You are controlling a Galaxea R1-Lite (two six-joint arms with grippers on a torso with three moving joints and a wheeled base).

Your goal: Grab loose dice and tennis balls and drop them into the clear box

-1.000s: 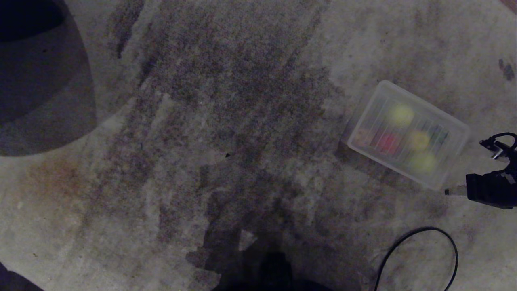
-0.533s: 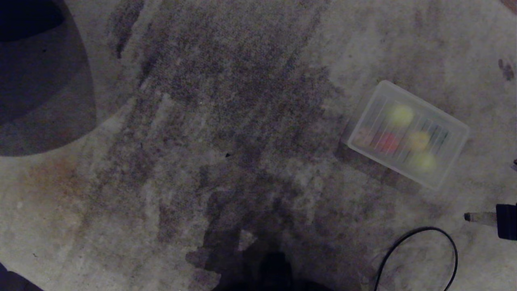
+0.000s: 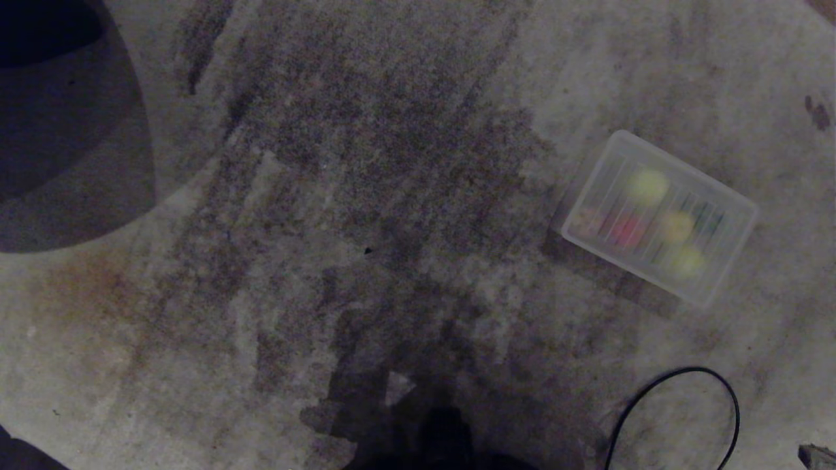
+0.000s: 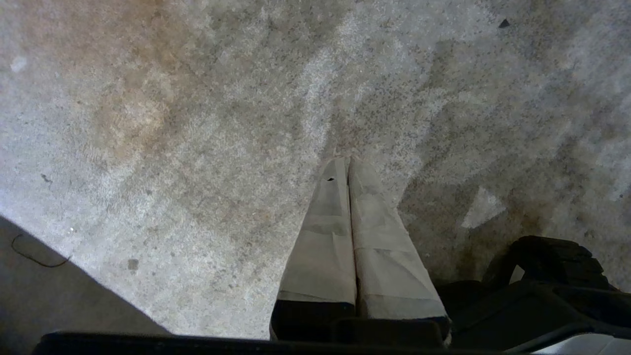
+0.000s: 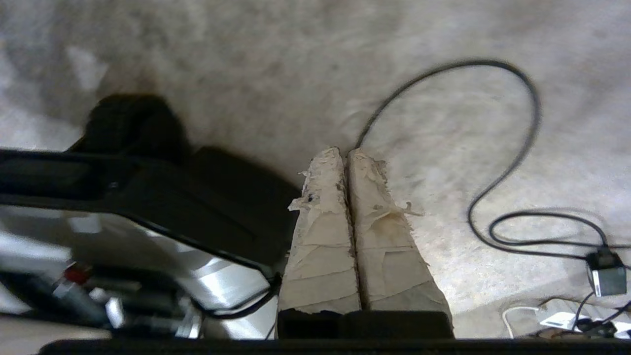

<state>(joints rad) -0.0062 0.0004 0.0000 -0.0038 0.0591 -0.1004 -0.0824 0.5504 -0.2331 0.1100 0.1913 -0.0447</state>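
The clear box [image 3: 614, 147] lies on the carpet at the right of the head view, with a ribbed translucent cover over it. Blurred through the cover show two yellow-green tennis balls [image 3: 648, 186] [image 3: 686, 261], a red die [image 3: 628, 230] and a yellow die [image 3: 676, 226]. No loose die or ball shows on the floor. My right gripper [image 5: 345, 153] is shut and empty, low over the carpet by a cable; only its fingers [image 3: 815, 455] reach into the head view's bottom right corner. My left gripper [image 4: 347, 160] is parked shut over bare carpet.
A black cable loop [image 3: 679, 372] lies near the box's near side and runs on to a small adapter [image 5: 606, 278]. My own dark base [image 5: 148, 187] sits beside the right gripper. A large dark rounded shape [image 3: 65, 130] fills the far left.
My right gripper, shut throughout, has drawn back from beside the box's near right corner toward me and has almost left the head view. The box and left arm have not moved.
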